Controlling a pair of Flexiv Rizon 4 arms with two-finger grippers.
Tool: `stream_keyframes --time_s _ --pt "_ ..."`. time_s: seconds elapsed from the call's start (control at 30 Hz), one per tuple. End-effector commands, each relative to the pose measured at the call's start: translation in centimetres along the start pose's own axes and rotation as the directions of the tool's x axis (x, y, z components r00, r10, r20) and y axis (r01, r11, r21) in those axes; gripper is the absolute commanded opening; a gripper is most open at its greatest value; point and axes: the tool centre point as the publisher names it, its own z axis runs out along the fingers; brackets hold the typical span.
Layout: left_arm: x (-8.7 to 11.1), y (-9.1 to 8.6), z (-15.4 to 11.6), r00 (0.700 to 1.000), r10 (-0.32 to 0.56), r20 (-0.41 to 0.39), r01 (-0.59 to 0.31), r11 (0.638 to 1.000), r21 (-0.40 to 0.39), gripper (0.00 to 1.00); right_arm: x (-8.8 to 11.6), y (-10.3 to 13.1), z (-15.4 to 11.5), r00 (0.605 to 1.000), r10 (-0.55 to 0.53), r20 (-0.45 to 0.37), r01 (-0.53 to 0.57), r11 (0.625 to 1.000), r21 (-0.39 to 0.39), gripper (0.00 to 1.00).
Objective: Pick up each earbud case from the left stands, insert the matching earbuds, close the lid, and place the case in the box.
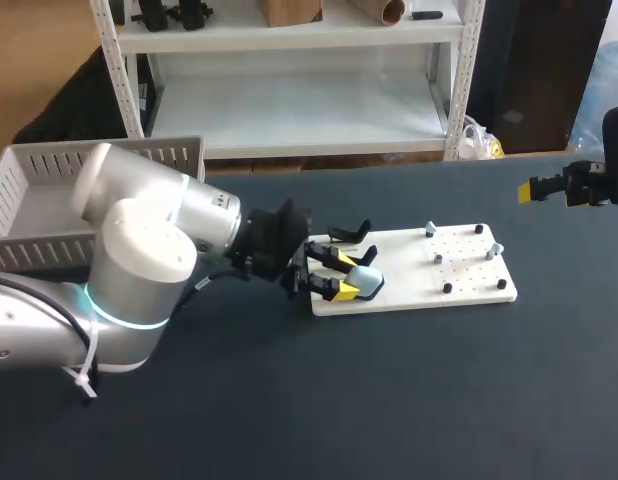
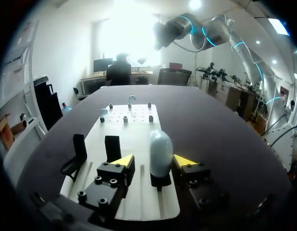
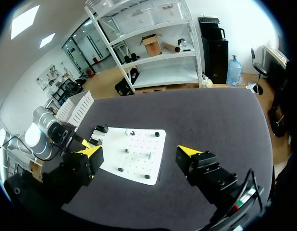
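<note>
A pale blue earbud case (image 1: 367, 281) stands upright on a black stand at the near-left end of the white board (image 1: 469, 285). In the left wrist view the case (image 2: 160, 153) sits between the fingers of my left gripper (image 2: 154, 161). It is close against one yellow tip, and a gap shows on the other side, so the gripper is open around it. From above, the left gripper (image 1: 346, 277) straddles the case. Two empty black stands (image 2: 79, 154) are beside it. My right gripper (image 1: 535, 190) hangs open and empty off the board's far right.
A grey slotted basket (image 1: 29, 190) sits at the table's left rear. The board's right half (image 3: 139, 161) carries black pegs and two small pale pieces (image 1: 430, 229). Dark bare tabletop (image 1: 409, 400) surrounds the board.
</note>
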Motion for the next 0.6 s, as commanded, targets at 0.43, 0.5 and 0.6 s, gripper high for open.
stream_keyframes --time_s 0.43,0.5,0.6 --pt "0.07 0.24 0.57 1.000 -0.011 -0.005 0.011 1.000 -0.002 0.46 0.00 -0.10 0.05 1.000 -0.001 0.000 0.001 1.000 -0.005 1.00" --pt "0.08 0.24 0.57 1.000 -0.013 -0.006 0.013 1.000 -0.002 0.45 0.00 -0.10 0.05 1.000 -0.001 0.000 0.001 1.000 -0.005 1.00" --pt "0.08 0.15 0.57 1.000 -0.013 -0.005 0.013 1.000 -0.002 0.44 0.00 -0.10 0.05 1.000 -0.001 0.000 0.001 1.000 -0.005 1.00"
